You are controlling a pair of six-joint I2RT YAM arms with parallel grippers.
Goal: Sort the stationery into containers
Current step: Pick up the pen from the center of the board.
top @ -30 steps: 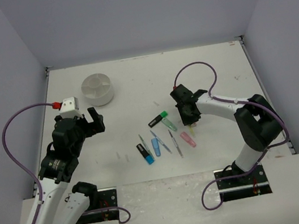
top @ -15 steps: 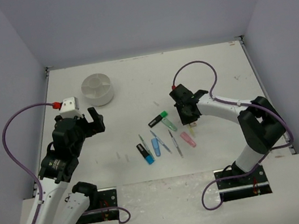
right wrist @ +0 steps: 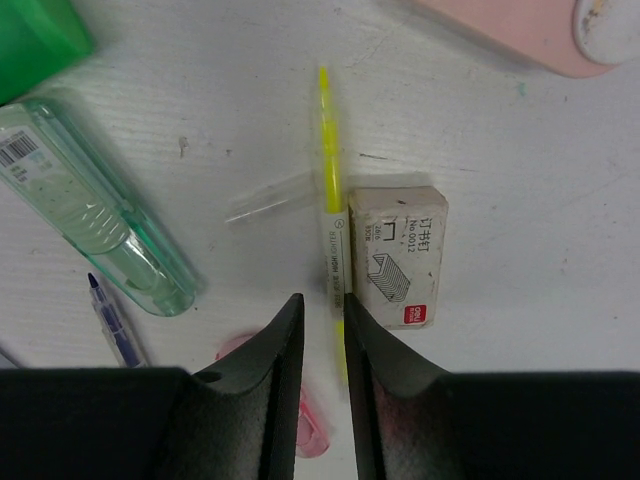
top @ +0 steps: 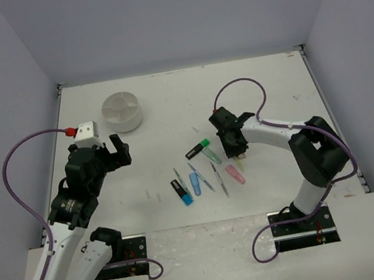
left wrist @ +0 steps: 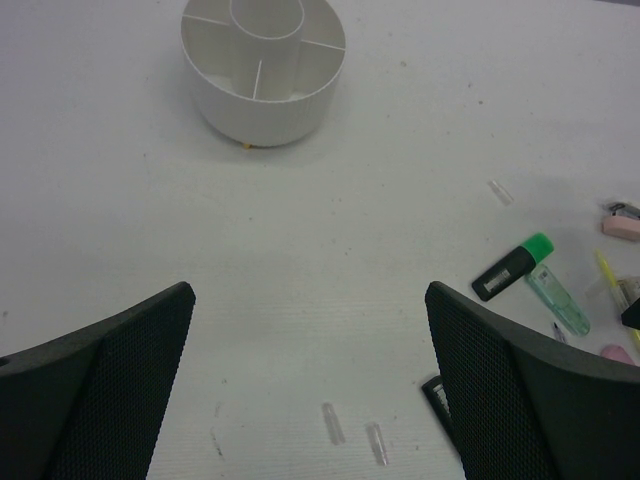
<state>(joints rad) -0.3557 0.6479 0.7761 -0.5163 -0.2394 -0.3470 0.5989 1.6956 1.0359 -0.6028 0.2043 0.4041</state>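
White tabletop (top: 166, 100): right gripper (right wrist: 322, 300), narrow, straddles thin yellow stick (right wrist: 328, 150), grip unclear; the touching small pale labelled block (right wrist: 398, 255) may drag along. Left gripper (left wrist: 308, 290) wide, empty.

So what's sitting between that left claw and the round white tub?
Almost nothing. In the left wrist view, bare table runs from the left gripper to the tub, save two tiny clear bits close to the gripper.

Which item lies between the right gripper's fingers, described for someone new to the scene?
Find the right gripper, low over the table's middle. Between its fingertips lies a thin yellow pen, beside a small staple box; nothing else nearby is yellow.
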